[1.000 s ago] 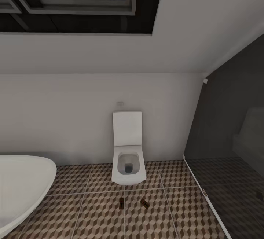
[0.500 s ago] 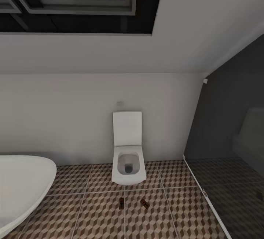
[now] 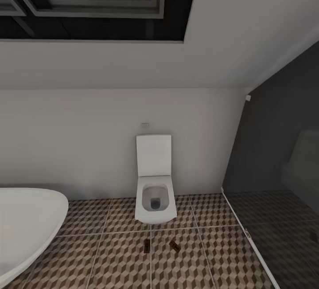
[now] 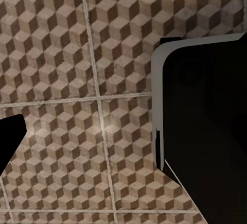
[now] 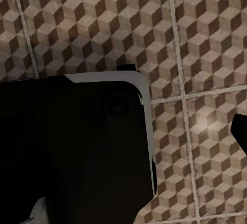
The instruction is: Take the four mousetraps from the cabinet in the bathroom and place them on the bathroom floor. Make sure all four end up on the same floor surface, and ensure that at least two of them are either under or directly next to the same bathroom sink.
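Observation:
Two mousetraps lie on the bathroom floor (image 3: 119, 262) just in front of the toilet: one mousetrap (image 3: 146, 245) points lengthwise away from me, the other mousetrap (image 3: 175, 246) lies askew to its right. They look small, flat and dark brown from here. The cabinet and the bathroom sink are out of view. A dark fingertip (image 4: 9, 139) of my left gripper juts in at the edge of the left wrist view, over cube-pattern tiles. A dark fingertip (image 5: 241, 131) of my right gripper does the same in the right wrist view. Nothing lies between the fingers.
A white wall-hung toilet (image 3: 154, 191) stands against the far wall. The white oval bathtub (image 3: 24, 222) fills the near left. A dark glass shower partition (image 3: 270, 182) closes the right side. My black base (image 4: 206, 131) hangs over the tiles in both wrist views.

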Robot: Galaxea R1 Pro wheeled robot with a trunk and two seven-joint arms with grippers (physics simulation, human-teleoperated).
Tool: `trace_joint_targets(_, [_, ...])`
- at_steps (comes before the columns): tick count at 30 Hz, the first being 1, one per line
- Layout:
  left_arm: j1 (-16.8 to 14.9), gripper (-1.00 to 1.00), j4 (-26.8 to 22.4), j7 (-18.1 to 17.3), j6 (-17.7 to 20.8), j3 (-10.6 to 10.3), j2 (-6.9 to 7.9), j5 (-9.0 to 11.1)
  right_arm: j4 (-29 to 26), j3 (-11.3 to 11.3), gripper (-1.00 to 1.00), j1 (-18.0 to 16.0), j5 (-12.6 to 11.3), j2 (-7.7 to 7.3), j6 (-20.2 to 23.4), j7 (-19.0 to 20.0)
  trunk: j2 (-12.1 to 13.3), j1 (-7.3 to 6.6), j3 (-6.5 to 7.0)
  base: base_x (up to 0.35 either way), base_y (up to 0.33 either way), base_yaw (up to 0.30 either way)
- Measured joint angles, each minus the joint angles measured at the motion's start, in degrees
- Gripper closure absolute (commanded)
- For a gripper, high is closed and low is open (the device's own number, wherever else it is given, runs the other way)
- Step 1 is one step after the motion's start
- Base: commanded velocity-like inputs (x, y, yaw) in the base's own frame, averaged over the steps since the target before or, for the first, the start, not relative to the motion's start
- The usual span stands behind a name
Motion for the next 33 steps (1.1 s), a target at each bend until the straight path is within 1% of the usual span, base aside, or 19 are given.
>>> trace_joint_targets(33, [0.00, -1.00, 0.01, 0.00, 0.00, 0.00, 0.00, 0.00, 0.00, 0.00, -1.00, 0.00, 0.00, 0.00, 0.00, 0.00, 0.00, 0.00, 0.00, 0.000, 0.000, 0.000])
